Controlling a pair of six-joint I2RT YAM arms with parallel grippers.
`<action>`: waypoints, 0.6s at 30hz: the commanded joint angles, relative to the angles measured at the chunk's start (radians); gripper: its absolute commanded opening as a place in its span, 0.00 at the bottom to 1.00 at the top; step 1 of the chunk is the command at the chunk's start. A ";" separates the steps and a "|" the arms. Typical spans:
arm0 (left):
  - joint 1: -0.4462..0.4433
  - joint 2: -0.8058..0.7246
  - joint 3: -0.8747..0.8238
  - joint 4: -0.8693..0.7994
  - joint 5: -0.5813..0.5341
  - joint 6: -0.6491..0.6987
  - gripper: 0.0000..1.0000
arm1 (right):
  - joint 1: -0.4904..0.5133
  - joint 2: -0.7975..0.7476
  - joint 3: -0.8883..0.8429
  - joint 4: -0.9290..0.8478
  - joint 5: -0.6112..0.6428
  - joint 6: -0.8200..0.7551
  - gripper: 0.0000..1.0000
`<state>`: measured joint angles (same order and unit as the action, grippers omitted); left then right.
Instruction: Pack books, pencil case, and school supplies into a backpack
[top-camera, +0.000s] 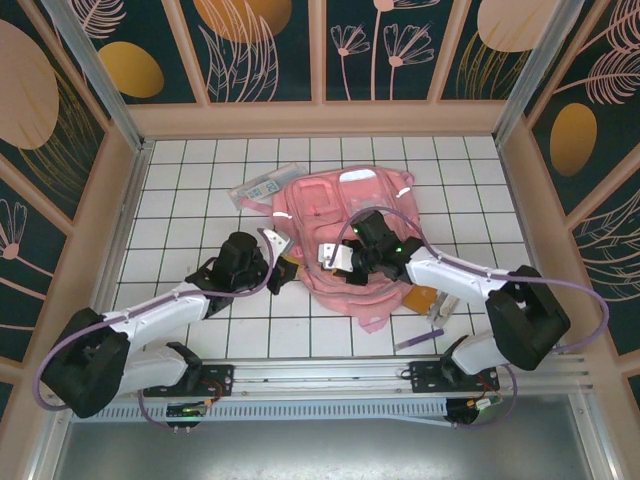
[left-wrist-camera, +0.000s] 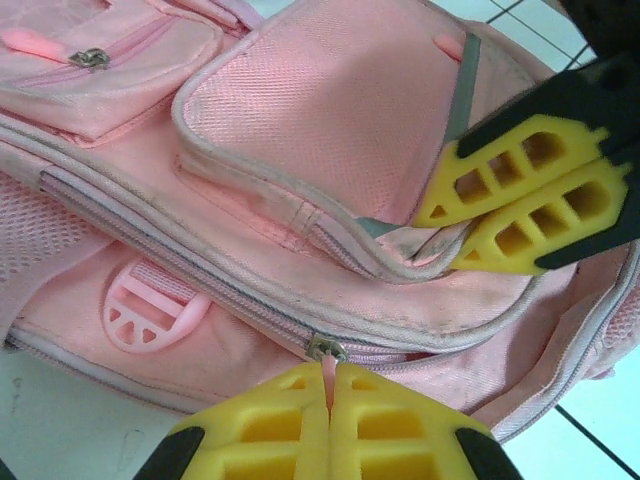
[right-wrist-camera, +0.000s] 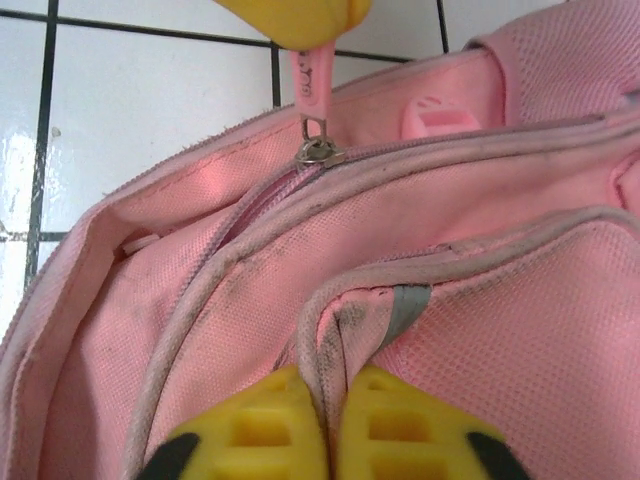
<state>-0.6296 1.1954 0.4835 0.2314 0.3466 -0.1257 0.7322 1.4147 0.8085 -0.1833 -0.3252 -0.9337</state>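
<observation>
The pink backpack lies flat mid-table. My left gripper is shut on the pink pull of the main zipper, whose metal slider sits just ahead of the fingertips. In the right wrist view that zipper pull hangs from the left gripper's yellow fingers. My right gripper is shut on a pinched fold of the front pocket's piped edge. Its fingers also show in the left wrist view. The pencil case lies beside the backpack's far left. A yellow-orange booklet pokes out under the right arm. A purple pen lies near it.
Raised wooden walls fence the white tiled table. The left gripper's yellow fingers show at the backpack's left edge. Both arms reach in from the near rail. A pink buckle sits on the backpack near the zipper.
</observation>
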 joint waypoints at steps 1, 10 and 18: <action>0.005 -0.059 -0.015 -0.010 -0.101 0.054 0.00 | -0.012 -0.081 -0.042 -0.022 -0.100 -0.101 0.00; 0.152 -0.030 -0.010 0.068 -0.179 0.061 0.00 | -0.052 -0.207 -0.038 -0.108 -0.219 -0.240 0.00; 0.225 0.136 0.100 0.097 -0.230 0.034 0.00 | -0.054 -0.205 -0.019 -0.122 -0.279 -0.227 0.00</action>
<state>-0.4442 1.3029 0.5316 0.2813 0.2340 -0.0937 0.6830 1.2308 0.7639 -0.2512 -0.5293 -1.1477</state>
